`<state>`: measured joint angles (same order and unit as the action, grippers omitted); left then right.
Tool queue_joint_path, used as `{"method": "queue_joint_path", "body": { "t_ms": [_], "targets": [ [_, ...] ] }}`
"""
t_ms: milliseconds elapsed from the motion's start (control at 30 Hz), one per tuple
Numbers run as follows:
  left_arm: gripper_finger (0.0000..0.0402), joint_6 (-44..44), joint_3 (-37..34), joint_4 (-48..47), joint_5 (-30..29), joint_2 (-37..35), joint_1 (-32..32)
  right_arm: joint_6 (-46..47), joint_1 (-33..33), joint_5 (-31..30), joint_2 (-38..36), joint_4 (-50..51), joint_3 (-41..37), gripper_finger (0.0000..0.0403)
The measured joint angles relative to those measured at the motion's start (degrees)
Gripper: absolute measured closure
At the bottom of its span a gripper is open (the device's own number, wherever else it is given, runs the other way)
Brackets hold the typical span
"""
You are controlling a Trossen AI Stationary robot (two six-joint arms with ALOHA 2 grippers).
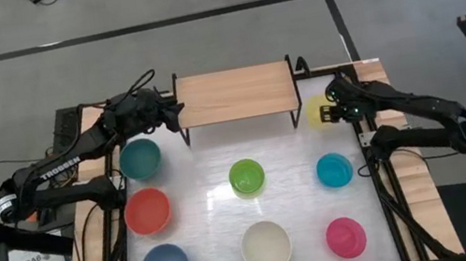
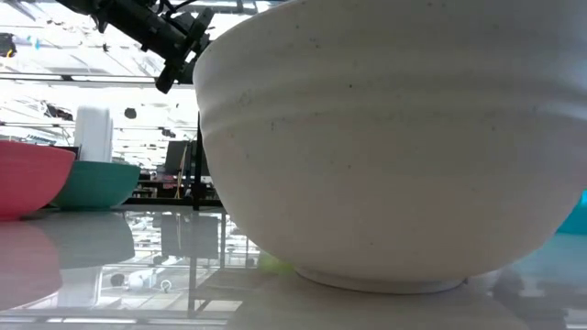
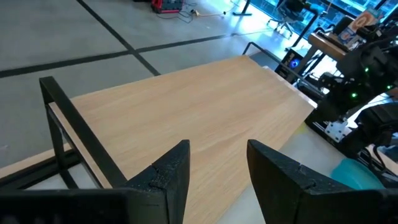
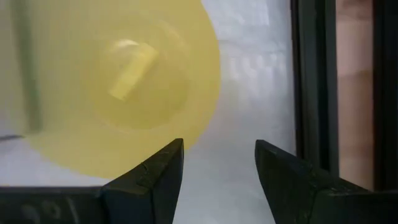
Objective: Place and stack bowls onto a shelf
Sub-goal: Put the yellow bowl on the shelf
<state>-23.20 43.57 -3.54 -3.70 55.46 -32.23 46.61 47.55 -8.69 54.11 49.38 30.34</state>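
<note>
On the table (image 1: pixel 207 201) all eight bowls (image 1: pixel 247 177) are found unplaced, the shelf (image 1: pixel 234 94) bare, with the left gripper (image 3: pixel 214 171) spread at its end and the right gripper (image 4: pixel 217 165) spread beside the yellow bowl (image 4: pixel 124 81).

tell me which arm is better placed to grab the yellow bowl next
Right, most likely. The right gripper hangs open right over the yellow bowl beside the shelf. The left gripper is open too, but at the shelf's far end, nearer the teal bowl.
</note>
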Motion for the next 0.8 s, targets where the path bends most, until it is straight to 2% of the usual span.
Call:
{"method": "queue_joint_path", "body": {
  "t_ms": [267, 400, 633, 800],
  "targets": [
    [0.0258, 0.02, -0.02, 0.01, -0.85, 0.00, 0.00, -1.09, 3.26, -0.19, 4.50, -8.71, -0.05, 0.0179],
    [0.0258, -0.07, -0.02, 0.01, -0.39, 0.00, 0.06, -1.08, 4.26, 2.33, 6.74, -13.27, -0.05, 0.0181],
    [0.0258, -0.61, -0.02, -0.01, 0.39, 0.00, 1.91, 0.06, 4.24, 5.69, 5.30, -14.63, -0.05, 0.0204],
    [0.0258, -0.59, -0.02, -0.01, -0.19, 0.00, 2.60, 1.36, 4.24, 5.86, 3.13, -16.84, -0.08, 0.0215]
  ]
}}
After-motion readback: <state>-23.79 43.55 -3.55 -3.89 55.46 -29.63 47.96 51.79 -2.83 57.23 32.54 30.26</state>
